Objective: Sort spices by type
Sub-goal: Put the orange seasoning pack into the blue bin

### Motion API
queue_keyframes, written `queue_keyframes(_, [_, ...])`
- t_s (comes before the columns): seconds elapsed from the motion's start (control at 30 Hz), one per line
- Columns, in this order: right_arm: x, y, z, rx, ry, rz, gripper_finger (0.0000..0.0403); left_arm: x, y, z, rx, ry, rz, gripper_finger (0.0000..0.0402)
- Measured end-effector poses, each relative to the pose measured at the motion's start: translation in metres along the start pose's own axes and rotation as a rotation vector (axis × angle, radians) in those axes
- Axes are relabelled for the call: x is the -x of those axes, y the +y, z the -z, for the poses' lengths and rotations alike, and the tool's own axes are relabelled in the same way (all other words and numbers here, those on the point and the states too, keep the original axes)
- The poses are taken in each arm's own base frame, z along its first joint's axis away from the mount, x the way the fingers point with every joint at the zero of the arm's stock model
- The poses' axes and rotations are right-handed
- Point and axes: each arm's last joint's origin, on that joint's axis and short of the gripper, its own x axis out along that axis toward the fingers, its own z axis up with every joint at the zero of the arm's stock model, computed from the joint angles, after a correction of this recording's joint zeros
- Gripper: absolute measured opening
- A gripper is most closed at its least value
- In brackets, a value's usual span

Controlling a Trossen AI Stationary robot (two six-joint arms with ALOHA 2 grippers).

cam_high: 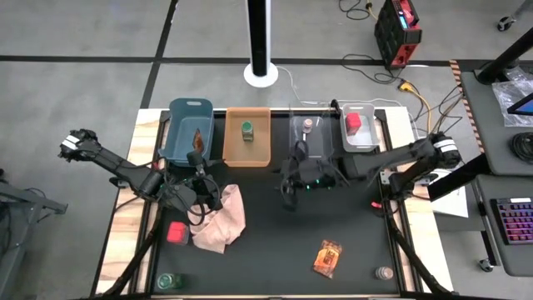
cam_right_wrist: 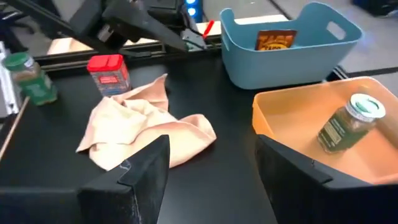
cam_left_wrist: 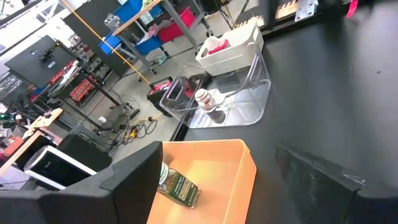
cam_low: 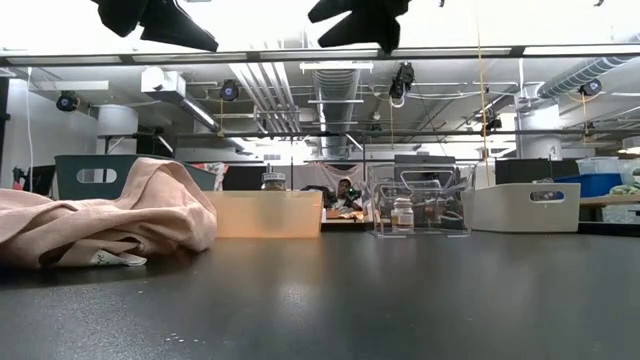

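Four bins stand along the far edge. The blue bin (cam_high: 190,127) holds an orange-brown foil packet (cam_right_wrist: 275,40). A green-capped jar (cam_right_wrist: 345,124) lies in the orange bin (cam_high: 260,150). A tiny tan-lidded jar (cam_left_wrist: 204,98) is in the clear bin (cam_high: 310,142), and a red container (cam_high: 353,122) is in the white bin (cam_high: 371,137). Loose on the table are a red container (cam_high: 177,232), a green-capped jar (cam_high: 169,282), a foil packet (cam_high: 327,257) and a tiny jar (cam_high: 384,273). My left gripper (cam_high: 198,164) hangs open near the blue bin. My right gripper (cam_high: 288,190) hangs open near the clear bin. Both are empty.
A crumpled pink cloth (cam_high: 221,218) lies left of the table's middle, beside the loose red container. Bare black mat (cam_high: 283,250) spreads across the middle and near side. In the low view both grippers (cam_low: 160,20) (cam_low: 360,20) hang high above the table.
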Motion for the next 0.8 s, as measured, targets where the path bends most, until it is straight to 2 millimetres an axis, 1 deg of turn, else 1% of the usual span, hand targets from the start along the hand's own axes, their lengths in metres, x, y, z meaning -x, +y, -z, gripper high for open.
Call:
queue_keyframes(0.17, [-0.006, 0.021, 0.019, -0.035, 0.006, 0.038, 0.0223, 0.0, 0.0, -0.001, 0.009, -0.005, 0.001, 0.0291])
queue_keyframes(0.23, [-0.012, 0.025, 0.027, -0.058, 0.012, 0.03, 0.0224, 0.0, 0.0, -0.002, 0.049, -0.016, 0.008, 0.0291])
queue_keyframes(0.3, [-0.017, 0.027, 0.029, -0.085, -0.008, 0.022, 0.0226, 0.0, 0.0, -0.005, 0.103, -0.032, 0.032, 0.0291])
queue_keyframes(0.4, [-0.028, 0.029, 0.035, -0.127, -0.01, 0.03, 0.0225, 0.0, -0.001, -0.009, 0.162, -0.059, 0.058, 0.0291])
queue_keyframes(0.5, [-0.037, 0.025, 0.041, -0.196, 0.014, 0.069, 0.0221, 0.0, -0.001, -0.012, 0.195, -0.082, 0.072, 0.0291])
queue_keyframes(0.63, [-0.038, 0.02, 0.043, -0.283, 0.031, 0.094, 0.0219, -0.002, -0.003, -0.02, 0.159, -0.134, 0.062, 0.0291])
queue_keyframes(0.8, [-0.037, 0.018, 0.043, -0.349, 0.037, 0.106, 0.0219, -0.006, -0.008, -0.026, 0.117, -0.18, 0.047, 0.0291])
